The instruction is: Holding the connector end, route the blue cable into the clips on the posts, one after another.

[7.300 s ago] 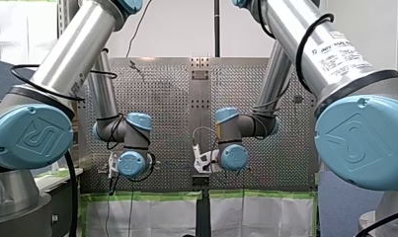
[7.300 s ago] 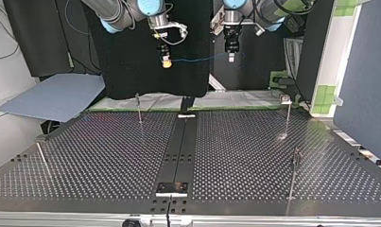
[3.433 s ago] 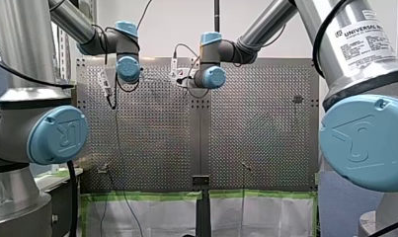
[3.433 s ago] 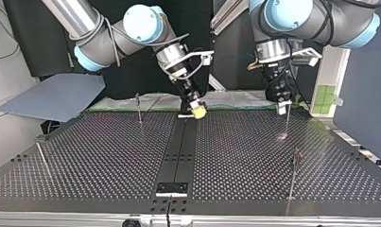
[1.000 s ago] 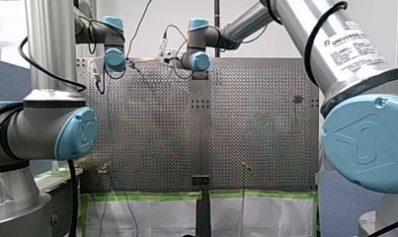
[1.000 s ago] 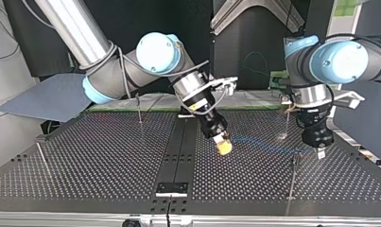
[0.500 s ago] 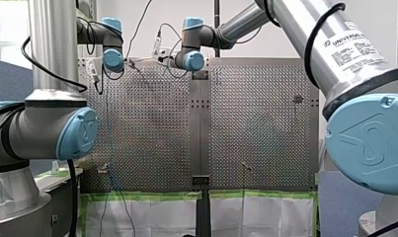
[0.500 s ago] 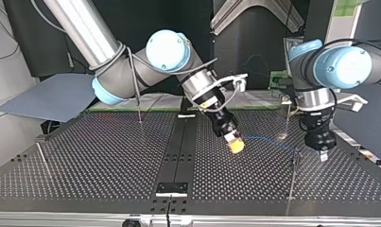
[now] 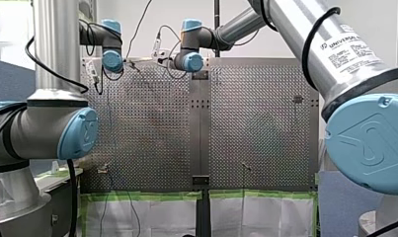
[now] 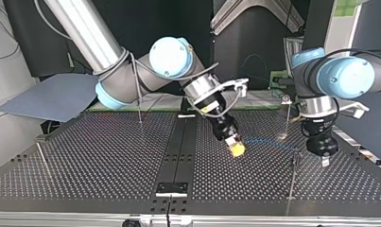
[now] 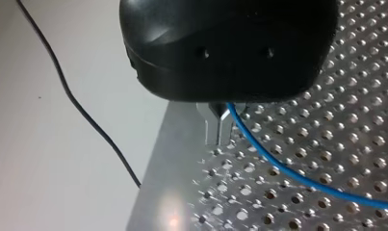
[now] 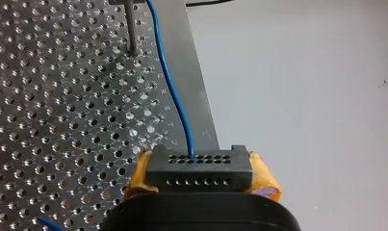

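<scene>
With my right gripper (image 12: 201, 175) clamping the connector (image 12: 199, 166) and my left gripper (image 11: 222, 126) pinching the blue cable (image 12: 174, 96) beside a post (image 10: 292, 178), its clip (image 10: 297, 153) seems unthreaded, so part of the routing is left to do

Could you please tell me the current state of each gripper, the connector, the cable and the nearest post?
right gripper: shut on black connector
left gripper: shut on blue cable
black connector: clamped between the yellow pads, cable attached
blue cable: strung between both grippers
post beside left gripper: upright; whether its clip holds the cable cannot be told
</scene>
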